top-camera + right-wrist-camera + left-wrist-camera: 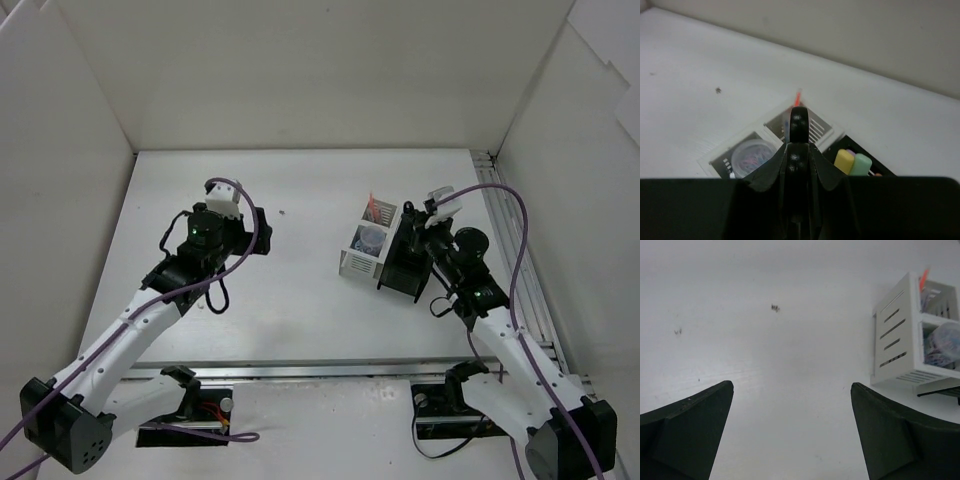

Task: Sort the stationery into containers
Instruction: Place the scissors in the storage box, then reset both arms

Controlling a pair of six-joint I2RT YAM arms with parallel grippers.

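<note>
The left claw [791,390] stands wide over the tabletop [790,325], gripping nothing. The right claw [799,122] is pinched shut above the white organizer [897,335]. The tin [752,156] fits one compartment, and the markers [852,162] stand in the taller black holder [398,266], probably because it suits their length.

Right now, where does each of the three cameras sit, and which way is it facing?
Top external: fixed above and behind, looking down on the white table; the left arm and right arm show, bases nearest.
Left wrist: on the left arm, facing over table toward the white slatted desk organizer at right; the left gripper, open, puts its dark fingers in the bottom corners.
Right wrist: on the right arm, looking down at the organizer and black mesh pen holder; the shut right gripper stands mid-frame.
Shared: all three show the organizer.
</note>
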